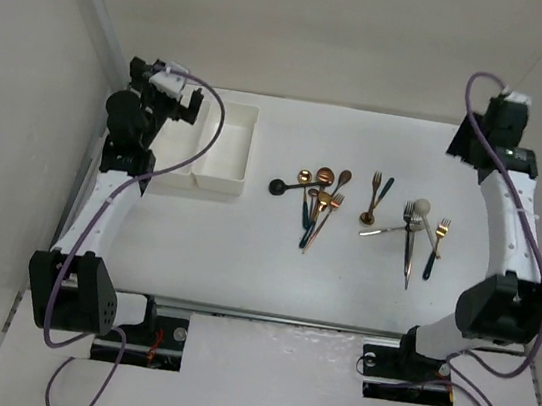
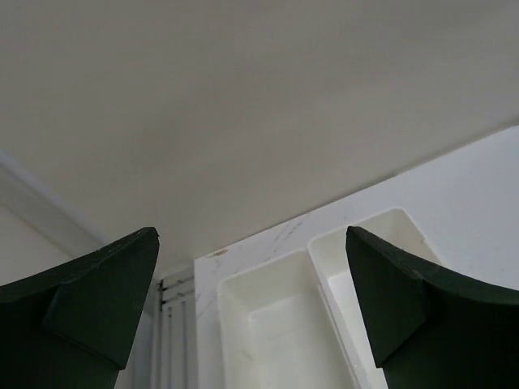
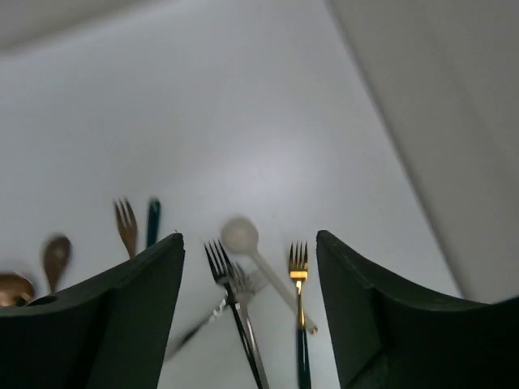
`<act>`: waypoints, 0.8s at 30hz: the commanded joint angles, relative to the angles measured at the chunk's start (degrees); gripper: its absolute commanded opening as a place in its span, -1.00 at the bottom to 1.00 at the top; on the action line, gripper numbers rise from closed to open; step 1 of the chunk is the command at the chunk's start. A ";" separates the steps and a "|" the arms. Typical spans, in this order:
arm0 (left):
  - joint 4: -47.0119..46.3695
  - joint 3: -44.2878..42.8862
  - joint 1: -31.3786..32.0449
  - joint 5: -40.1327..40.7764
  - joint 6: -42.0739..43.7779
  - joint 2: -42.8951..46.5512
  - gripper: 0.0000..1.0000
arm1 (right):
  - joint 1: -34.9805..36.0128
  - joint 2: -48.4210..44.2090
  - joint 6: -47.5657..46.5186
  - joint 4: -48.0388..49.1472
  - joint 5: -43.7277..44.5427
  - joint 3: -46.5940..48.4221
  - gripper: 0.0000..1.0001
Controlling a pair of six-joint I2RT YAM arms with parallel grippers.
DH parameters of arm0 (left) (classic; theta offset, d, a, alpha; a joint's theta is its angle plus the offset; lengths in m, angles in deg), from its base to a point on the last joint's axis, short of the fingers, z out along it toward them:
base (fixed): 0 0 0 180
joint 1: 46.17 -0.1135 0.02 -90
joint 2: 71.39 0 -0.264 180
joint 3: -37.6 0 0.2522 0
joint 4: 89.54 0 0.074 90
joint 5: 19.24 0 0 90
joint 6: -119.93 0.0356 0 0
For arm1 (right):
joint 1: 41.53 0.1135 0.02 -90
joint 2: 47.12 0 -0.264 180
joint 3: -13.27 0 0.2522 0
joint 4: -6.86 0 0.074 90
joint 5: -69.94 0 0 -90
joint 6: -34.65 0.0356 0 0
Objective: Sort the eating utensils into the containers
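about ten slim copper, teal and silver forks and spoons (image 1: 322,202), tangled right of twin white plastic trays (image 1: 226,151). left end effector (image 2: 251,231), right end effector (image 3: 249,236): spread, empty. risk: crossed handles, one pinch lifts two.

Trays (image 1: 223,186) joined side by side, upper left of frame, on table (image 1: 241,270). Utensils (image 1: 324,202) on table right of trays, well apart from them: first group mid-frame, second group (image 1: 410,238) further right.

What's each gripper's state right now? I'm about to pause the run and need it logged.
Left gripper: open, holding nothing.
Right gripper: open, holding nothing.
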 commanded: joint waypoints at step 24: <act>35.27 -11.11 8.84 18.86 6.16 -4.00 1.00 | -10.65 16.20 13.36 -18.80 -6.46 -24.09 0.13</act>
